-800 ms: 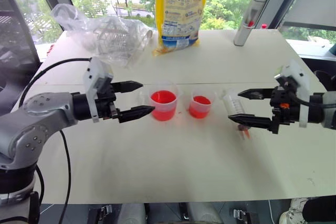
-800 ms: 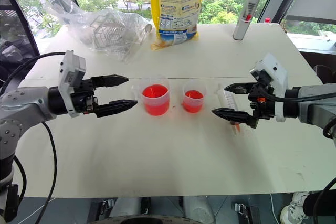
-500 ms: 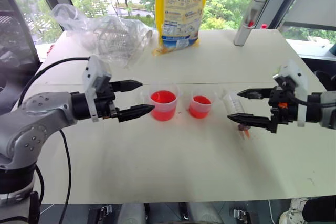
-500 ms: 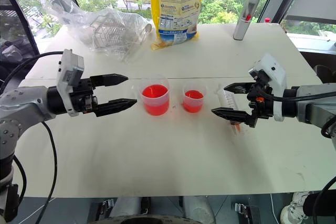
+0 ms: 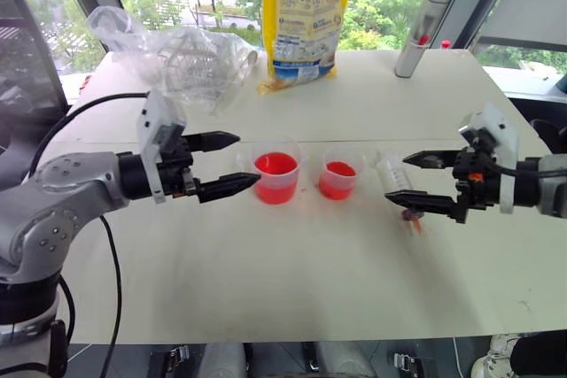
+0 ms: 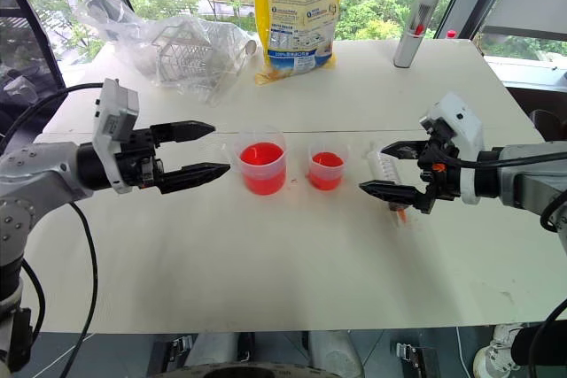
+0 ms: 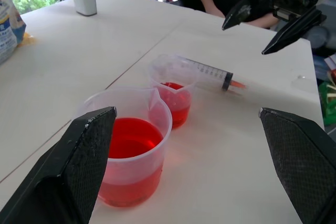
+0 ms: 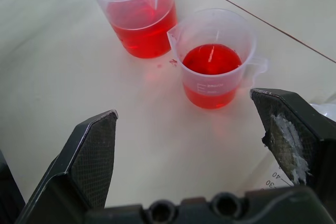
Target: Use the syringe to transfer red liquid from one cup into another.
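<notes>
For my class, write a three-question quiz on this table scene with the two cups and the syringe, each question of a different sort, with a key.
1. True or false: the syringe is held by the right gripper.
2. Which cup holds more red liquid? A) larger cup B) smaller cup
3. Fill in: the left gripper is ___ (open/shut).

Key: 1. False: it lies on the table beside the smaller cup. 2. A. 3. open.
</notes>
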{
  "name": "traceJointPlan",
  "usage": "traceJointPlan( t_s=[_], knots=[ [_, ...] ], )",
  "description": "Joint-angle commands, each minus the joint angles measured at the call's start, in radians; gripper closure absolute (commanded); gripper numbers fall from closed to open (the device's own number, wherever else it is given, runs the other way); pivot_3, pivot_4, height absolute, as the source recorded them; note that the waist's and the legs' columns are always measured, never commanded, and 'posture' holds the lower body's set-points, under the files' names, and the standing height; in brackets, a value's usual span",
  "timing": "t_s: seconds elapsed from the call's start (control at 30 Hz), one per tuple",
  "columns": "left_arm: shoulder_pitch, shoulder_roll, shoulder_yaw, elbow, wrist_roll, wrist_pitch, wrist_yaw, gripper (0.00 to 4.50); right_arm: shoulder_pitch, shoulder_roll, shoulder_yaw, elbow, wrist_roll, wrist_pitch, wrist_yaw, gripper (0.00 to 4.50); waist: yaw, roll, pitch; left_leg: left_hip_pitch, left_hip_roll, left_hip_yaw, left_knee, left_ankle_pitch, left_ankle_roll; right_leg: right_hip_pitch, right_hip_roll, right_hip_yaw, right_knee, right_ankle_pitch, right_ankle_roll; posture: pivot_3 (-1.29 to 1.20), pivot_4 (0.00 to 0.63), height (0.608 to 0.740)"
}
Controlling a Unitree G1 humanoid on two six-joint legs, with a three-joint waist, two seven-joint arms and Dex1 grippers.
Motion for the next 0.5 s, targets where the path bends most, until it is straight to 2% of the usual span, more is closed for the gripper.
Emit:
traceJointPlan(
  t_s=[0.03,0.13,0.33,0.4,0.5],
  knots=[
    [-0.012,-0.003,0.001,-0.008,0.007,-0.027,-0.005,0.00,-0.028,-0.030,0.003,0.001,-0.009,0.021,-0.022,0.07,0.000,0.000,0.000,0.000,0.000,0.000,0.000,0.000,0.000,0.000,0.000,0.000,0.000,0.000,0.000,0.00,0.150,0.740],
    [-0.025,-0.004,-0.013,0.001,0.014,-0.035,-0.008,0.00,-0.041,-0.046,0.037,0.009,-0.020,0.049,-0.039,0.07,0.000,0.000,0.000,0.000,0.000,0.000,0.000,0.000,0.000,0.000,0.000,0.000,0.000,0.000,0.000,0.00,0.150,0.740],
    [-0.046,-0.010,-0.040,0.024,0.043,-0.060,-0.029,0.00,-0.215,-0.038,0.207,0.122,-0.084,0.168,-0.106,0.07,-0.002,0.000,0.000,0.001,0.000,0.001,0.000,0.000,0.000,0.000,0.000,0.001,0.000,0.000,0.000,0.00,0.150,0.740],
    [-0.049,-0.024,-0.058,0.030,0.066,-0.081,-0.036,0.00,-0.362,0.024,0.345,0.278,-0.182,0.248,-0.180,0.07,-0.004,0.000,0.000,0.001,0.000,0.001,0.000,0.000,0.000,0.000,0.000,0.001,0.000,0.000,0.000,0.00,0.150,0.740],
    [-0.040,-0.048,-0.073,0.023,0.085,-0.099,-0.029,0.00,-0.488,0.097,0.476,0.470,-0.292,0.288,-0.235,0.07,-0.003,0.000,0.000,0.001,-0.001,0.002,0.001,0.000,0.000,-0.001,0.000,0.002,0.000,-0.001,-0.002,0.00,0.150,0.740]
  ],
)
